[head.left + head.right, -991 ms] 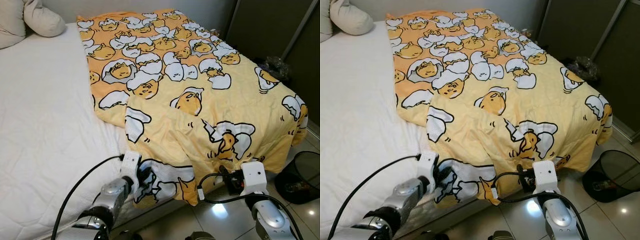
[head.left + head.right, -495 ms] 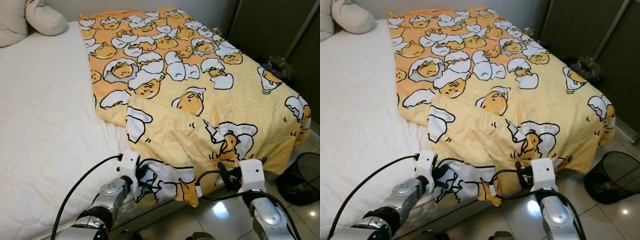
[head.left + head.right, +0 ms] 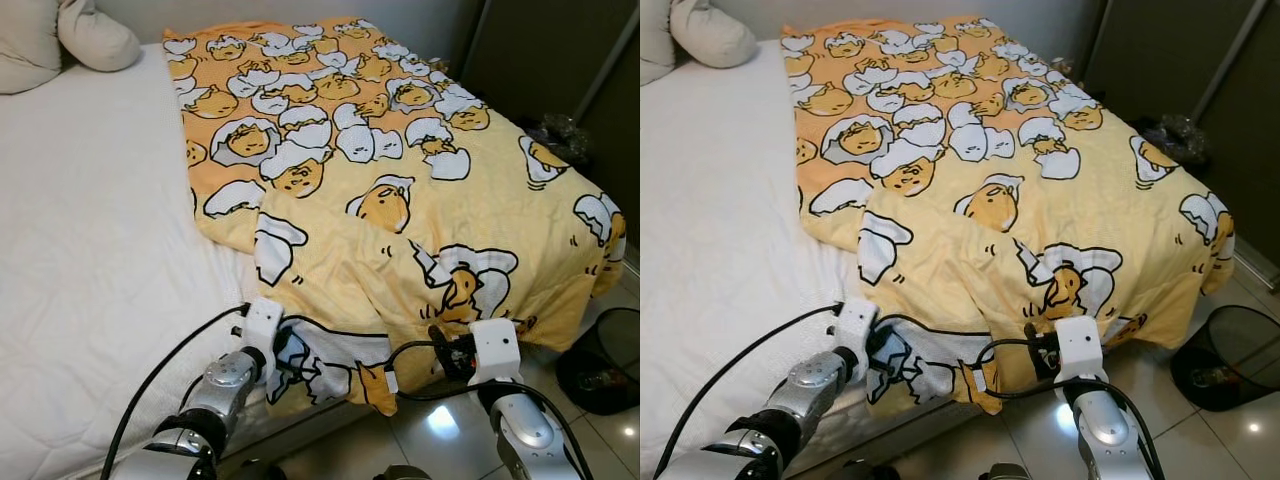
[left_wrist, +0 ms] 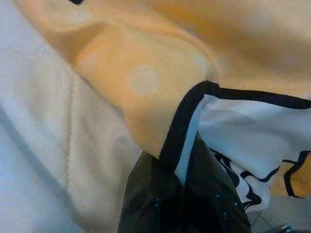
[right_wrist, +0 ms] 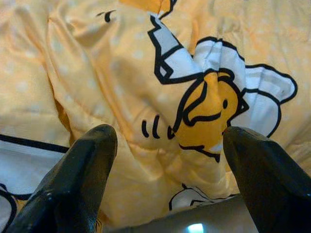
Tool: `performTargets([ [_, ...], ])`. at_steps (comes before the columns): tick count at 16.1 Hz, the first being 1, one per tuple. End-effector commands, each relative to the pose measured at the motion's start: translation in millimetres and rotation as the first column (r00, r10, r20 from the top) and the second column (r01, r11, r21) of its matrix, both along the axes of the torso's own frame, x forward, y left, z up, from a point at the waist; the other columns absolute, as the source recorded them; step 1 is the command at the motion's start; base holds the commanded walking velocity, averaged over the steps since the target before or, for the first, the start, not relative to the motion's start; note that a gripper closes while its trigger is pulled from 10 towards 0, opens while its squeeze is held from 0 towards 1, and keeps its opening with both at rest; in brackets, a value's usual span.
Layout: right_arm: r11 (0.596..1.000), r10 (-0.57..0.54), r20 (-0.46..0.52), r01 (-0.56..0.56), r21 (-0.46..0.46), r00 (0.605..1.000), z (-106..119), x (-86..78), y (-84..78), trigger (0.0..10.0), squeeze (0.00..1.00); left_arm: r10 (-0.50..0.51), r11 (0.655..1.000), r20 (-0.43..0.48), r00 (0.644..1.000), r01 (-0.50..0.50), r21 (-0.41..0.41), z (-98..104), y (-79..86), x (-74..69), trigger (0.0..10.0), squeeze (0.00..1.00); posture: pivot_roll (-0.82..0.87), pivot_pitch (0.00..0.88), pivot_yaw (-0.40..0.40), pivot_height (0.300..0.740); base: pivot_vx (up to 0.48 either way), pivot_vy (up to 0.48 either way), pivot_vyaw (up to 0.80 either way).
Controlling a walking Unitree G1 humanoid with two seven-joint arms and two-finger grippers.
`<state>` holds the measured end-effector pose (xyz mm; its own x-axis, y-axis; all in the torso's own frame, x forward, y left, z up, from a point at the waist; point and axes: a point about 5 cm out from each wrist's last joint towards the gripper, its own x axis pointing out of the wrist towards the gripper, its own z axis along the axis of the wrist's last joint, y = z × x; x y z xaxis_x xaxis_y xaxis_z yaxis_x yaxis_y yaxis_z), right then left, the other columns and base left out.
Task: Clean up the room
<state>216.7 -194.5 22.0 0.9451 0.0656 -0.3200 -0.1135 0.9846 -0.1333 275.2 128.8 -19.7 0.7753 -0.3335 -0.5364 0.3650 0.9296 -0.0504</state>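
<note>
Gripping the near hem, the left pincer (image 3: 275,352) is pressed together on a fold of the yellow egg-print blanket (image 3: 400,190), with black-bordered cloth caught between its fingertips (image 4: 194,204) in the left wrist view. The blanket covers the bed's right half, from the head at 12 o'clock to the foot edge at 6 o'clock, where its hem sags toward the tiled floor (image 3: 440,430). The right pincer (image 3: 447,352) sits at 5 o'clock, spread wide, the cloth before it not yet caught. My judgement: both arms are placed at the hem to lift and straighten or fold the blanket. Bare white mattress (image 3: 90,250) lies at 9 o'clock; pillows (image 3: 60,40) at 11 o'clock; a dark waste bin (image 3: 600,360) at 4 o'clock.
</note>
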Motion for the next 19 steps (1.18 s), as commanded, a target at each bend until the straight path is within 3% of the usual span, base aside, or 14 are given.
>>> performTargets([
  [1, 1.000, -0.002, 0.013, 0.002, -0.010, 1.000, 1, 1.6, -1.2, 10.0, 0.00, 0.013, 1.000, 0.046, 0.999, -0.013, 0.007, 8, 0.8, 7.8, 10.0, 0.00, -0.21, 0.006, 0.043, 0.723, -0.349, 0.000, 0.00],
  [11, 1.000, 0.005, 0.027, -0.005, -0.027, 1.000, 2, 5.3, -6.7, 10.0, 0.00, 0.023, 0.999, 0.063, 0.998, -0.024, 0.025, 5, -3.5, 4.0, 10.0, 0.00, -0.21, 0.000, 0.035, 0.723, -0.421, 0.000, 0.00],
  [16, 0.999, 0.028, 0.017, -0.027, -0.030, 0.999, 0, 4.3, -4.7, 10.0, 0.00, -0.049, 0.993, -0.049, 0.998, 0.054, 0.106, -17, -12.3, -20.0, 10.0, 0.00, -0.21, 0.007, 0.022, 0.723, 0.000, 0.000, 0.00],
  [19, 0.999, 0.035, 0.013, -0.035, -0.033, 0.999, 0, 6.3, -5.6, 10.0, 0.00, -0.187, 0.958, -0.120, 0.975, 0.208, 0.199, -31, -24.5, -38.6, 10.0, 0.00, -0.20, 0.010, 0.017, 0.723, 0.000, 0.000, 0.00],
])
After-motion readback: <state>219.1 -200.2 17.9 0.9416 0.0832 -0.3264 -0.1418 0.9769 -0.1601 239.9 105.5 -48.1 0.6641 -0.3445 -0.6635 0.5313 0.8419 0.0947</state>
